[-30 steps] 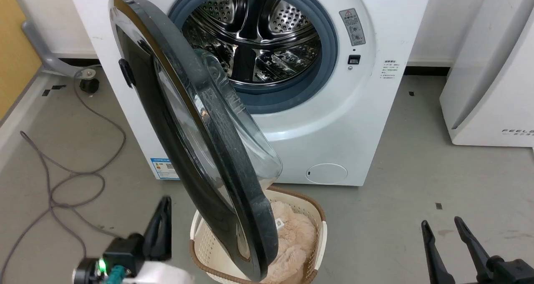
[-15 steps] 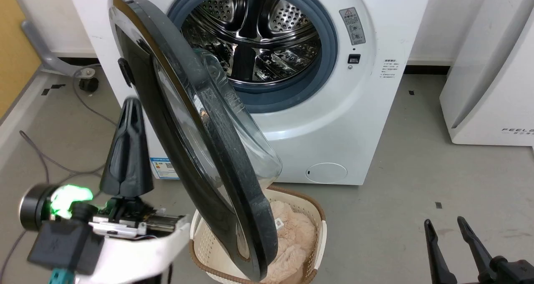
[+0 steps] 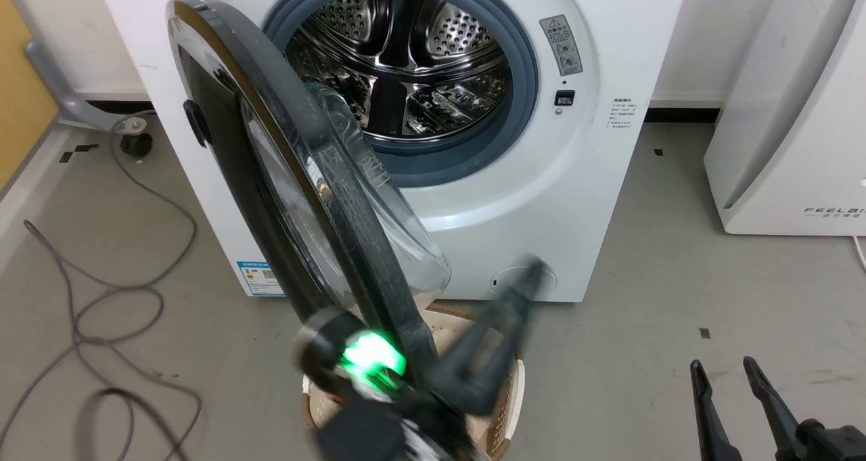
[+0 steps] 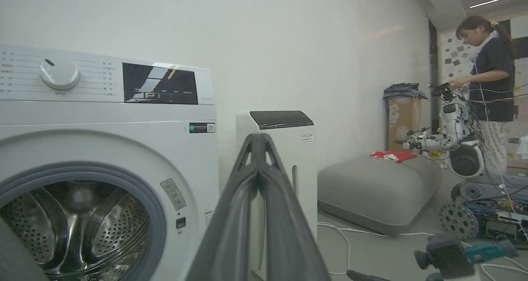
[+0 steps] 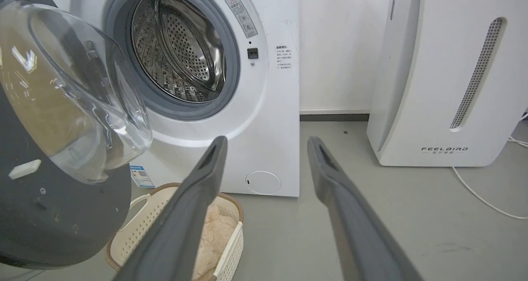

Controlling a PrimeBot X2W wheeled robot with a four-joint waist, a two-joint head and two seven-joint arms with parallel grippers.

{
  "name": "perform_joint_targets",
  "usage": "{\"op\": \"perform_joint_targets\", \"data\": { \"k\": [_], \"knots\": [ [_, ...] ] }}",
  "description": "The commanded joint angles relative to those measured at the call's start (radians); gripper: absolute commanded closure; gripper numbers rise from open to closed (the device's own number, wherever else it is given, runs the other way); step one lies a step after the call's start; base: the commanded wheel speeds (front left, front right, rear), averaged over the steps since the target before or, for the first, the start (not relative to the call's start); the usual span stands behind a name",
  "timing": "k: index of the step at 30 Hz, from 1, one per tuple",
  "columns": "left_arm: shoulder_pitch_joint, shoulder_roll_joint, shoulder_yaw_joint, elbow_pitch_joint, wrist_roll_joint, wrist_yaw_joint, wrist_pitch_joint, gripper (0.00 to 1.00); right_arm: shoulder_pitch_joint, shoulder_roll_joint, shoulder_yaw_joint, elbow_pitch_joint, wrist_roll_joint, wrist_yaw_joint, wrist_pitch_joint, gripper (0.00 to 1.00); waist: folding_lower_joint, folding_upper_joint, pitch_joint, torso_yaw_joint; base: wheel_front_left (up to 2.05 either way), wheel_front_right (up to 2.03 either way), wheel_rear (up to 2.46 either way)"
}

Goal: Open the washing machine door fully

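Washing machine door (image 3: 355, 234) is noted half-open, edge-on over basket (image 5: 228, 254). Left gripper (image 3: 533, 271), fingers (image 4: 239, 215) pressed together, empty, is set by its inner rim, presumably to push outward; right gripper (image 3: 720, 363) is parked, spread.

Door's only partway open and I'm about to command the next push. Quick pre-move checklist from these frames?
1. Washing machine door fully open: not ok, it stands out partway from the washing machine.
2. Left tool shut: ok, fingers together in the left wrist view.
3. Left tool touching the door: cannot tell, it is blurred at the door's lower edge.
4. Right tool out of the way: ok, open, low right, apart from the door.
5. Laundry basket clears the door's lower edge: cannot tell.
6. Person away from the machine: ok, across the room.
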Motion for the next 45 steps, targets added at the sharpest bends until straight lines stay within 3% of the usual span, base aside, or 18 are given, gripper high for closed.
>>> {"op": "perform_joint_targets", "data": {
  "k": [1,5,9,24,34,45],
  "knots": [
    [0.021,0.002,-0.042,0.02,-0.01,-0.008,0.025,1.0,0.009,0.003,-0.002,0.006,0.007,0.001,-0.005,0.0,0.0,0.0,0.0,0.0,0.0,0.0,0.0],
    [0.062,0.021,-0.123,0.072,-0.043,-0.016,0.093,1.0,0.01,0.003,-0.001,0.014,0.013,0.001,-0.007,0.0,0.0,0.0,0.001,0.001,0.0,0.0,0.0],
    [0.099,0.047,-0.146,0.148,-0.066,-0.014,0.153,1.0,0.009,0.003,-0.001,0.021,0.013,0.001,-0.008,0.0,0.0,0.0,0.002,0.002,0.0,0.0,0.0],
    [0.077,0.048,-0.012,0.384,-0.065,0.113,0.077,1.0,0.007,0.003,0.007,0.039,0.018,0.001,-0.002,0.0,0.0,0.0,-0.001,-0.004,0.0,0.0,0.0],
    [0.114,0.059,0.027,0.372,-0.069,0.175,0.065,1.0,0.007,0.003,0.017,0.054,0.025,0.001,-0.003,0.0,0.0,0.0,0.004,0.001,0.0,0.0,0.0],
    [0.236,0.089,0.053,0.226,-0.056,0.263,0.085,1.0,0.003,0.003,0.011,0.071,0.026,0.001,-0.004,0.0,0.0,0.0,0.021,0.027,0.0,0.0,0.0]
  ]
}}
